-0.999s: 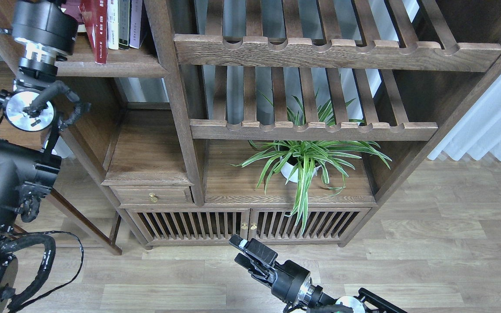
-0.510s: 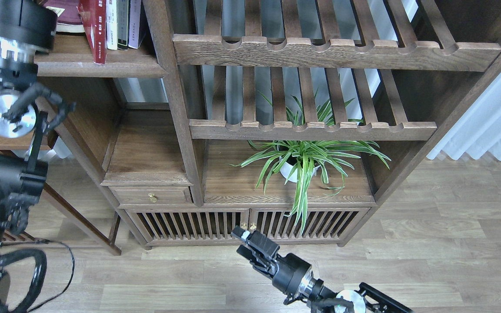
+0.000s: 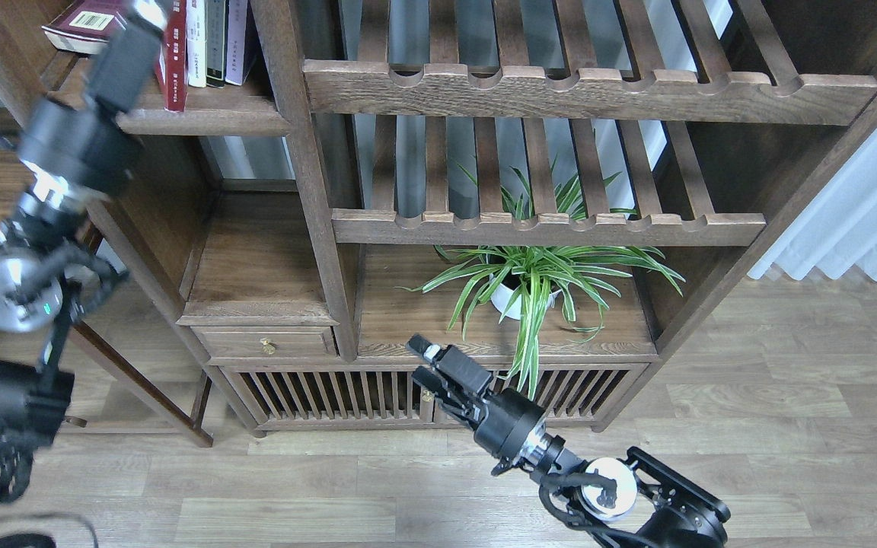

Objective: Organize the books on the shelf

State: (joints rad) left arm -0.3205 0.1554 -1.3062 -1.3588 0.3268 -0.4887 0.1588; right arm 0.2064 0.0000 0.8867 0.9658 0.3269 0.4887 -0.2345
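High at the left, the shelf (image 3: 210,120) carries the books. A dark maroon one (image 3: 77,21) lies flat at the far left, barcode label up. A red one (image 3: 176,65) stands upright beside three thin books with white, dark green and lavender spines. My left gripper (image 3: 141,27) reaches up from the left, blurred, between the maroon and the red book and over the red one's left edge. Its fingers cannot be told apart. My right gripper (image 3: 425,362) hangs low in the middle, in front of the cabinet doors, open and empty.
Two slatted racks with notched rails (image 3: 545,87) fill the upper right of the unit. A potted spider plant (image 3: 530,281) stands on the cabinet top below them. A small drawer (image 3: 267,344) and slatted doors (image 3: 332,392) sit underneath. White curtains (image 3: 865,221) hang at the right.
My left arm dropped its elbow and swung the gripper down and right to the books. The right gripper rose from floor level to the cabinet doors.
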